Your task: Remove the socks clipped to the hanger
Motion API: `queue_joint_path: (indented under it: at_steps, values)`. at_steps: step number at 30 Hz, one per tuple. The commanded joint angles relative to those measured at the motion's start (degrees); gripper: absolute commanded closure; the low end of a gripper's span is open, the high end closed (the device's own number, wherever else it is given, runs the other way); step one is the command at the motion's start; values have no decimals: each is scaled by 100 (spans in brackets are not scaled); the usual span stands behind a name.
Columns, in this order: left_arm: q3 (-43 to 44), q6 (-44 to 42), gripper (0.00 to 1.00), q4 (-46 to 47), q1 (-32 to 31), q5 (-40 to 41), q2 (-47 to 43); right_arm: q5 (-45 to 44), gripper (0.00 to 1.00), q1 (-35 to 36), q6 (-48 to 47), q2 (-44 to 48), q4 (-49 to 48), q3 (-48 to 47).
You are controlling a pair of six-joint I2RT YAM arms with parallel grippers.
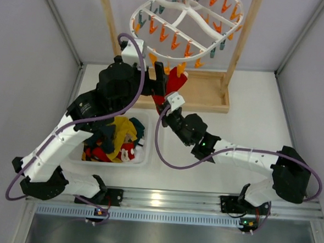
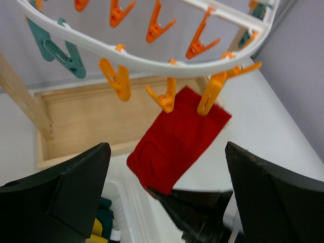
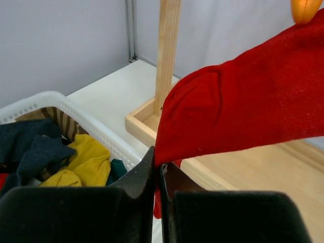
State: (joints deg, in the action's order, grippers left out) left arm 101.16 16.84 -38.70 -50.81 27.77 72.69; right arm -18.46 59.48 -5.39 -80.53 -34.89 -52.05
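Observation:
The white oval hanger [image 1: 184, 24] with orange and teal pegs hangs in the wooden stand. A plain red sock [image 2: 177, 136] hangs from an orange peg [image 2: 210, 93] on its near rim; it also shows in the top view [image 1: 174, 82] and the right wrist view [image 3: 243, 111]. My right gripper [image 3: 158, 164] is shut on the sock's lower end, seen from above just below the sock [image 1: 164, 102]. My left gripper [image 2: 166, 152] is wide open and empty, just below the rim, facing the sock. A mustard sock [image 3: 86, 162] and a navy sock [image 3: 30, 147] lie in the basket.
A white basket [image 1: 143, 153] with several socks stands under my left arm. The wooden stand's base tray [image 1: 207, 94] and posts [image 1: 241, 44] are right behind the sock. White walls close in the left, right and back.

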Motion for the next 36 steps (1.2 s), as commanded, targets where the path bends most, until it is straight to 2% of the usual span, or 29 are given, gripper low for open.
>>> queue_joint_path:
  at_steps: [1,7,11,18,25,30,36]
  values:
    - [675,-418,1,108,-17,923,455,-939,100,423,-507,-366,-17,-577]
    - [1510,-857,1,82,-17,1134,1107,-1309,100,766,-841,-797,-79,-1008]
    - [1556,-1025,2,73,-17,1195,1467,-1362,100,837,-955,-955,70,-1272]
    - [1503,-1174,7,82,-17,2459,1749,-1380,100,854,-999,-1052,88,-1325]
    - [1512,-1280,11,82,-8,3067,1846,-1283,100,898,-947,-1245,62,-1395]
    - [1415,-1087,16,82,123,3033,1775,-1257,100,898,-920,-1369,62,-1466]
    - [1423,-955,19,90,422,2603,1968,-1213,100,933,-920,-1412,79,-1518]
